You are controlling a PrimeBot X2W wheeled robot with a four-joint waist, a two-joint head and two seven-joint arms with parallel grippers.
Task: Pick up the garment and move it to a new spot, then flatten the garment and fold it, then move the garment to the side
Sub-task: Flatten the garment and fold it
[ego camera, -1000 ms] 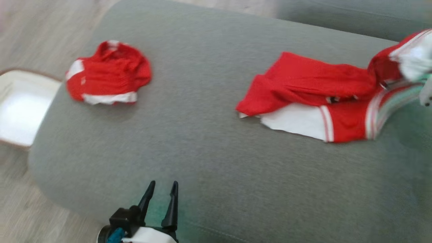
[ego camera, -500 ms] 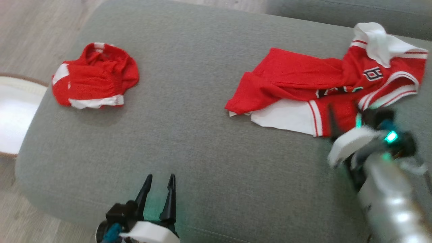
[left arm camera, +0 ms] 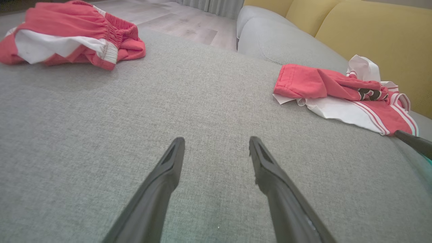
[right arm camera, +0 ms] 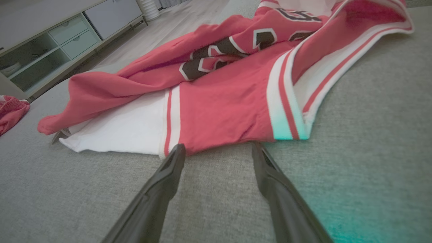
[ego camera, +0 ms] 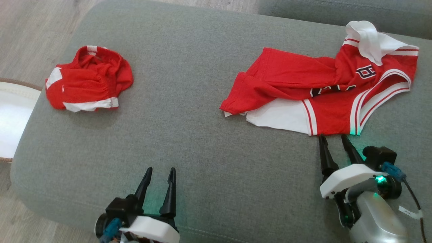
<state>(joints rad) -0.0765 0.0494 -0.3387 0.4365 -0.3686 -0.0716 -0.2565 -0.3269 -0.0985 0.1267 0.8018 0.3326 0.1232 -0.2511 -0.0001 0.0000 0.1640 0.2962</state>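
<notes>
The garment [ego camera: 320, 87], a red jersey with white panels, striped trim and dark lettering, lies crumpled on the right part of the grey cushion [ego camera: 202, 152]. My right gripper [ego camera: 332, 138] stands open, its tips just short of the garment's near hem and nothing between them. Seen from the right wrist, the garment [right arm camera: 229, 87] spreads right ahead of the open right gripper [right arm camera: 217, 148]. Low at the cushion's front edge, my left gripper [ego camera: 160, 170] is open and empty. From the left wrist, the garment [left arm camera: 337, 91] lies far right of the left gripper [left arm camera: 216, 145].
A second, smaller red-and-white bundle [ego camera: 87, 79] sits on the cushion's far left. A white basket [ego camera: 13, 114] stands on the floor beyond the left edge. Yellow back cushions [left arm camera: 354, 27] rise behind the garment. A low cabinet [right arm camera: 67, 37] stands across the room.
The garment's right end, lifted a second ago, has dropped flat onto the cushion. My right gripper let go and drew back to the near hem. The head camera shifted slightly.
</notes>
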